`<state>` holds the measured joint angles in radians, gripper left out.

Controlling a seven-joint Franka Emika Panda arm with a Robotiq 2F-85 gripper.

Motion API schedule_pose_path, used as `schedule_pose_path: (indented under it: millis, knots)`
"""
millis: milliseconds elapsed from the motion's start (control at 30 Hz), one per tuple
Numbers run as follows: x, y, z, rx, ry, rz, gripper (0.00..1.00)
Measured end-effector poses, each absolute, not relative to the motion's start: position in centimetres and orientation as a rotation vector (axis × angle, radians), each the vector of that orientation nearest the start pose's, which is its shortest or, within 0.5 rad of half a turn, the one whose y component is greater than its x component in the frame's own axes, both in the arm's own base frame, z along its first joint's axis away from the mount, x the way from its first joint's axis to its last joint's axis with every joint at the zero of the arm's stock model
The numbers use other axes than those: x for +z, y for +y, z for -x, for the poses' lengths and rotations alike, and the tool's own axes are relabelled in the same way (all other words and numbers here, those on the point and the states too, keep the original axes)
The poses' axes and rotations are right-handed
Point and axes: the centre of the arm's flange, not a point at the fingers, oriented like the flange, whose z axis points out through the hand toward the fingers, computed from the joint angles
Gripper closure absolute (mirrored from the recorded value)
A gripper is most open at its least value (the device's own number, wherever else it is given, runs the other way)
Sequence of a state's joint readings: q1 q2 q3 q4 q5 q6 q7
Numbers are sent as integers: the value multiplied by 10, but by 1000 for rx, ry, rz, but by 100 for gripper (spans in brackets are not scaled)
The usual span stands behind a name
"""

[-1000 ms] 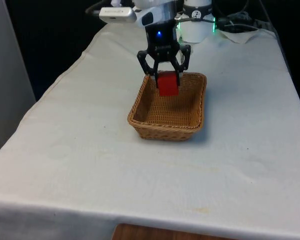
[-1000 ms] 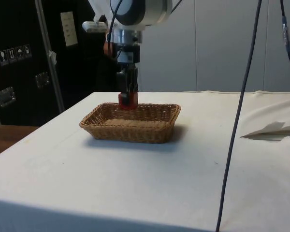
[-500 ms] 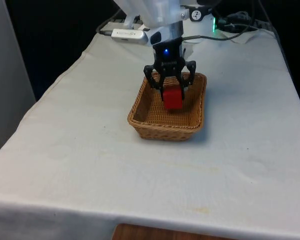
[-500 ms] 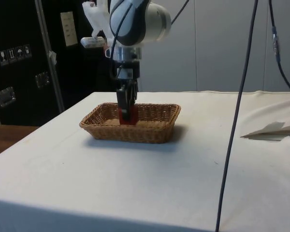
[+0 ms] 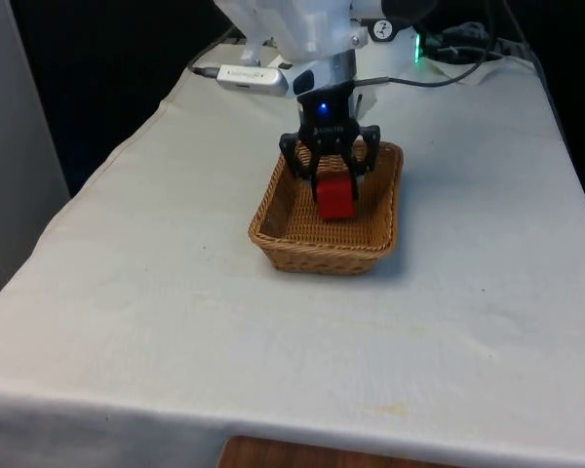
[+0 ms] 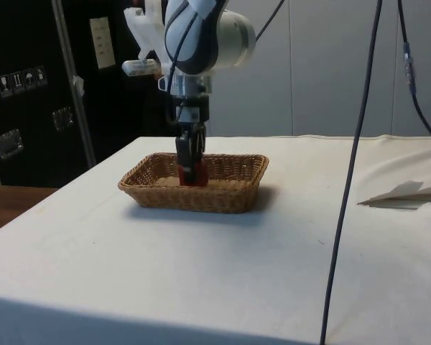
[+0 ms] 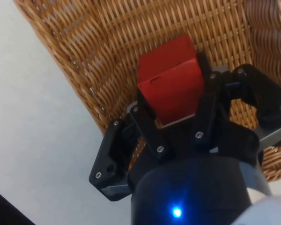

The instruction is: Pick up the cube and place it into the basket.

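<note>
The red cube [image 5: 333, 198] sits low inside the brown wicker basket [image 5: 273, 234], near its far half. My black gripper [image 5: 331, 183] reaches down into the basket and is shut on the cube. From the side, the cube [image 6: 192, 175] shows inside the basket, between my gripper's [image 6: 190, 169] fingers. The wrist view has the cube [image 7: 171, 84] clamped between the two fingers [image 7: 147, 126] over the woven basket floor [image 7: 107, 51]. Whether the cube touches the floor I cannot tell.
The basket stands mid-table on the white cloth [image 5: 273, 331]. A black cable [image 6: 348, 180] hangs down at the side view's right, and crumpled cloth or paper [image 6: 409, 192] lies beyond it.
My gripper has come down with the red cube, from above the basket's far rim to inside the basket. It has stayed shut on the cube throughout.
</note>
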<state>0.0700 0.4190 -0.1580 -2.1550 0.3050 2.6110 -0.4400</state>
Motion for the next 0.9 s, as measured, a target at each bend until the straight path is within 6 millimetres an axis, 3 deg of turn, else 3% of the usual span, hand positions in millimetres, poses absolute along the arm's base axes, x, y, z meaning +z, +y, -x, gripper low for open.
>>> schedule_pose_path:
  millis: [133, 200, 300, 333, 367, 500, 767, 900]
  knots:
    - [205, -57, -568, -105, -165, 3055, 99]
    - [206, -57, -568, -108, -165, 3055, 91]
    - [206, -57, -569, -111, -165, 3055, 64]
    - [206, -57, -569, -111, -165, 3055, 64]
    - [207, -58, -569, -112, -164, 3056, 40]
    - [207, -58, -569, -112, -164, 3056, 2]
    - [207, -58, -570, -114, -164, 3056, 0]
    - [217, -59, -572, -133, -156, 3053, 0]
